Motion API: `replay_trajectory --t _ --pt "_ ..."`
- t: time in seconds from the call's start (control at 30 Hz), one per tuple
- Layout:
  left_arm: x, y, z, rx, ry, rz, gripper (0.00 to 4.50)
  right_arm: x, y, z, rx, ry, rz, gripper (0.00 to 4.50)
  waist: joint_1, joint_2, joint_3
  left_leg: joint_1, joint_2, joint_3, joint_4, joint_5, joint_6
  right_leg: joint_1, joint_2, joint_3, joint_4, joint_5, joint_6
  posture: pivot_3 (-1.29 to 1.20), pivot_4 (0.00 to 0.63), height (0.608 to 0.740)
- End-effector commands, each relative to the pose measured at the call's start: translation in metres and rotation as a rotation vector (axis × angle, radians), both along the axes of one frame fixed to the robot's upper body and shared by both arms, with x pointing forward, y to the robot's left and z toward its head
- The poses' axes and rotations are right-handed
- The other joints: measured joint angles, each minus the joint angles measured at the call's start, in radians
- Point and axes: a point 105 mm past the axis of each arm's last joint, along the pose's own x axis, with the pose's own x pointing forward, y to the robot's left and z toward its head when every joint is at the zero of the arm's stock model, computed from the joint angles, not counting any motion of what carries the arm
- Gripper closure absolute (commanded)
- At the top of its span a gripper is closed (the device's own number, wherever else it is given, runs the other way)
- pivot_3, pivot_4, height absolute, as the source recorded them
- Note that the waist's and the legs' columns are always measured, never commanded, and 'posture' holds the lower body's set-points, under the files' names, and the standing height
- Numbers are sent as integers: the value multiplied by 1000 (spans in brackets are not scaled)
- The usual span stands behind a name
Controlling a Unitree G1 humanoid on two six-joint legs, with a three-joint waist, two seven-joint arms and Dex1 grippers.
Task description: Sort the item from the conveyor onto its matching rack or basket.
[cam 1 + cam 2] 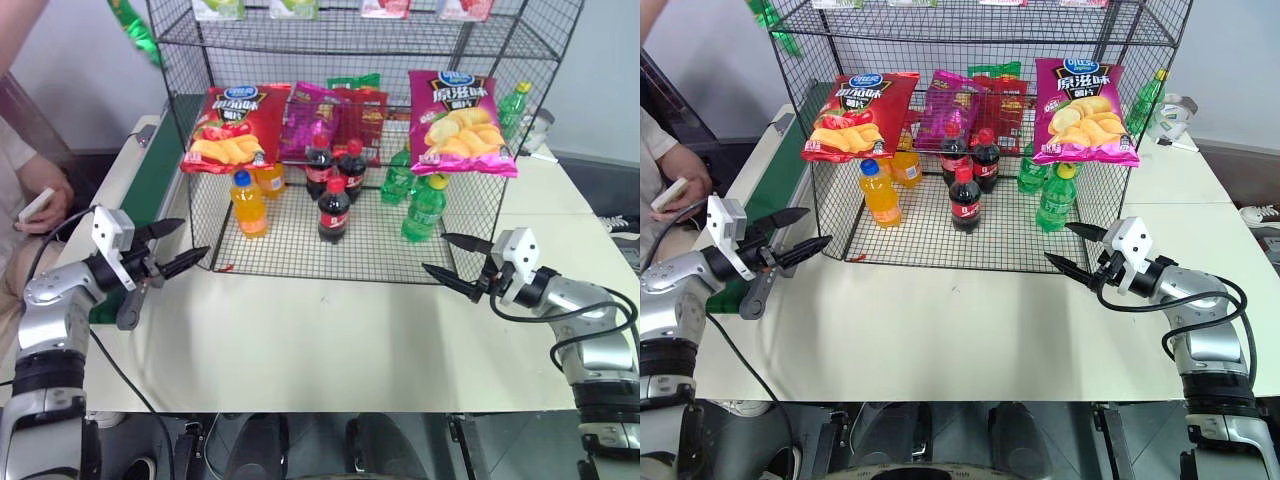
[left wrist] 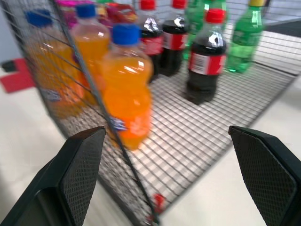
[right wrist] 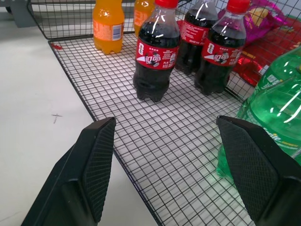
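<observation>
Glossy green bag [image 1: 135, 32] partly seen above conveyor [image 1: 150, 175] far end. Left gripper [image 1: 195, 237] and right gripper [image 1: 434, 252] spread wide, empty, by rack [image 1: 290, 250] front edge.

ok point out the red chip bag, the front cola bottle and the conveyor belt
red chip bag [image 1: 232, 125], left eye view, middle of the bag's front
front cola bottle [image 1: 334, 212], left eye view, on its red label
conveyor belt [image 1: 150, 180], left eye view, bare dark-green belt surface left of the rack

head pair downward, wrists near rack [image 1: 300, 250]
</observation>
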Motion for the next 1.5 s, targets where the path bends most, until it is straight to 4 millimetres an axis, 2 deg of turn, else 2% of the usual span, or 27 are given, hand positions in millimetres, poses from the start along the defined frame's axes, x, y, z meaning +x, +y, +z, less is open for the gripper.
replay_trajectory --t 0.03,0.3,0.87,1.5 --pt "-7 5 15 10 -43 7 0 -1 6 17 -9 -48 41 948 1 0 0 0 0 0 0 0 0 0 0 0 0 0 0 0 150 739" --pt "-7 10 11 36 -33 72 0 -2 9 18 -16 -39 60 948 1 0 0 0 0 0 0 0 0 0 -1 0 0 0 0 0 150 739" --pt "-21 12 7 4 16 110 0 6 12 23 -35 -38 88 948 0 0 0 0 0 0 -1 0 0 0 -1 0 0 0 0 0 150 739" --pt "-20 19 14 72 -78 137 0 2 13 21 -51 -31 83 948 0 0 0 0 0 0 -1 0 0 0 -1 0 0 0 0 0 150 739"
